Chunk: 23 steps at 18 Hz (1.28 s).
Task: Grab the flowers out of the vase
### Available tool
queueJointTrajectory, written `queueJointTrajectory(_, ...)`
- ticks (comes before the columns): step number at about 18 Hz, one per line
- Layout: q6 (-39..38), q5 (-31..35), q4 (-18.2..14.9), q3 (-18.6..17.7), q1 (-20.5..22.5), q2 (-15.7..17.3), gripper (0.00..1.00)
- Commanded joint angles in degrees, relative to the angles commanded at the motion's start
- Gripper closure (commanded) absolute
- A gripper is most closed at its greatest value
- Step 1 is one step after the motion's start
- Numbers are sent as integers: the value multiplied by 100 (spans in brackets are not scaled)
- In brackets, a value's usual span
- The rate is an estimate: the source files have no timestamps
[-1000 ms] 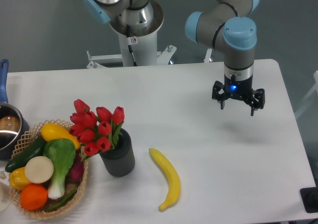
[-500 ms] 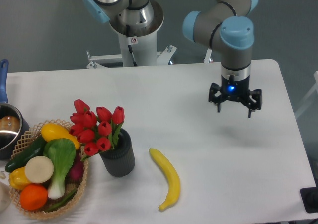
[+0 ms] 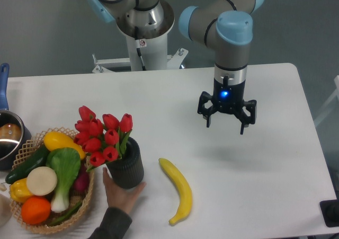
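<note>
A white surface fills most of the view, with a grey floor and a robot base column behind it. The vase is the reference landmark; it stands upright near the front left of the surface, its long axis vertical and its mouth facing up. The flowers sit in that mouth: the stems rise from the vase and the bunch leans up and to the left, red buds pointing the same way (the lowest buds overhang the rim). A person's fingers reach in from the bottom edge and touch the base of the vase. Just left of the vase, a wicker basket holds vegetables and fruit. Right of the vase, near but apart, a banana lies flat with its long axis running front to back. Well to the right of the vase and above the surface, the hand hangs with fingers pointing down, spread apart and holding nothing.
</note>
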Motion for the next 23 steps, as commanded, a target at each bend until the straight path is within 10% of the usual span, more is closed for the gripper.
queueJointTrajectory(13,-35,-360,9,-79,-9,35,0)
queueJointTrajectory(23,-369,-1257,9,-536,-728,755,0)
